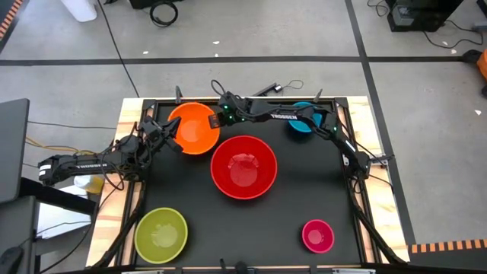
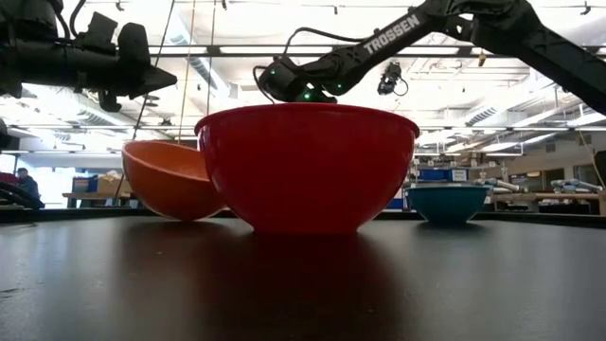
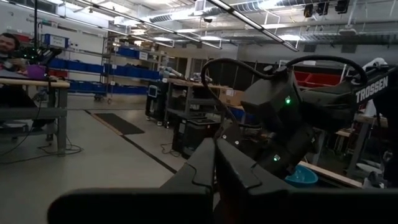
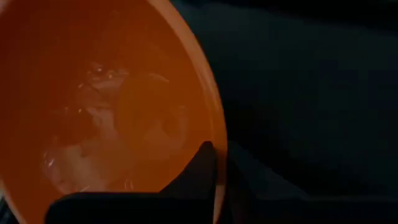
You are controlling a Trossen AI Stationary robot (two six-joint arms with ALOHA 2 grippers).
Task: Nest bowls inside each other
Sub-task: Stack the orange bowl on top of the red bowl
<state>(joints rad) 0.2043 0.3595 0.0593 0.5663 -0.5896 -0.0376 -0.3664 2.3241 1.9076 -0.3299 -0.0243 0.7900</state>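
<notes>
The orange bowl (image 1: 194,128) sits at the far left of the black table, with the big red bowl (image 1: 243,166) just near of it. My right gripper (image 1: 222,118) reaches across from the right and is shut on the orange bowl's rim. In the low view the red bowl (image 2: 305,169) hides that gripper's fingers. My left gripper (image 1: 170,135) is shut and empty, raised above the orange bowl's left side (image 2: 170,180). The blue bowl (image 1: 300,123) stands at the far right, the yellow-green bowl (image 1: 161,234) near left and the pink bowl (image 1: 317,235) near right. My right gripper has the orange bowl's wall at the rim (image 4: 219,134), on the side next to the red bowl. One finger (image 4: 198,171) is inside the bowl, the other outside under the rim. The fingers slant down from the table's right. The bowl is tipped, and only the low edge of its underside rests on the table.
The red bowl's rim lies close to the orange bowl and just near of my right arm (image 1: 274,116). The blue bowl sits under that arm's elbow. The table's wooden frame (image 1: 129,114) runs round the black mat. Open mat lies between the yellow-green and pink bowls.
</notes>
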